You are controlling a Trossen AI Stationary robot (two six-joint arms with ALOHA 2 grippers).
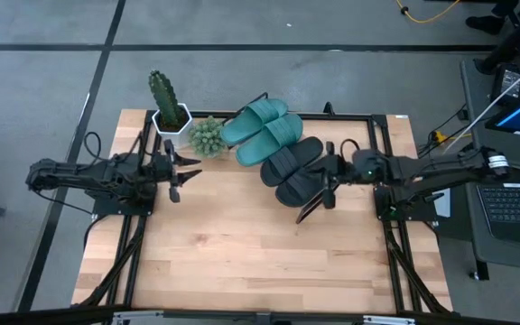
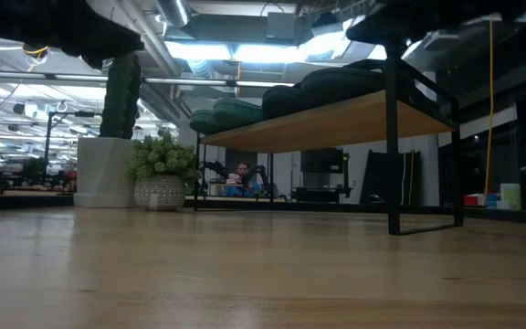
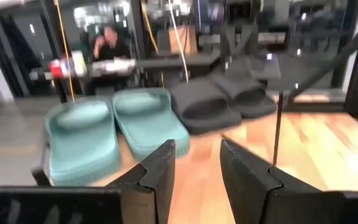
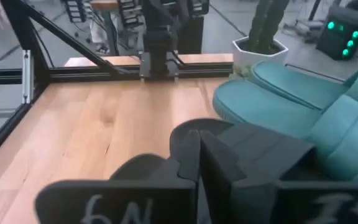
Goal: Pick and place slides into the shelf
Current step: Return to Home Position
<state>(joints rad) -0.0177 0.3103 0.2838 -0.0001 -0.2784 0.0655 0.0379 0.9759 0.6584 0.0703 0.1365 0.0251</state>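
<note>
From my remote station I am watching all four slides lying on the shelf, a slanted light-wood board on a thin black frame standing at the far middle of the wooden tabletop. The teal green slides are sitting side by side at the shelf's left end, their broad straps ribbed and rounded; the black slides are resting just beside them to the right, the same open-toe shape, matte and dark. In the low view the four are showing as a row of humps along the tilted board.

The left gripper is hovering over the table's left side, well apart from the shelf, its jaws standing parted with a clear gap between the fingers; the right gripper is hanging just beside the black pair's right edge, its jaws pressed together on nothing, and I cannot tell whether it is touching the sandal.

A tall cactus in a white pot is standing at the table's far left corner, a small bushy plant between it and the teal pair; a person is sitting in the room beyond.
</note>
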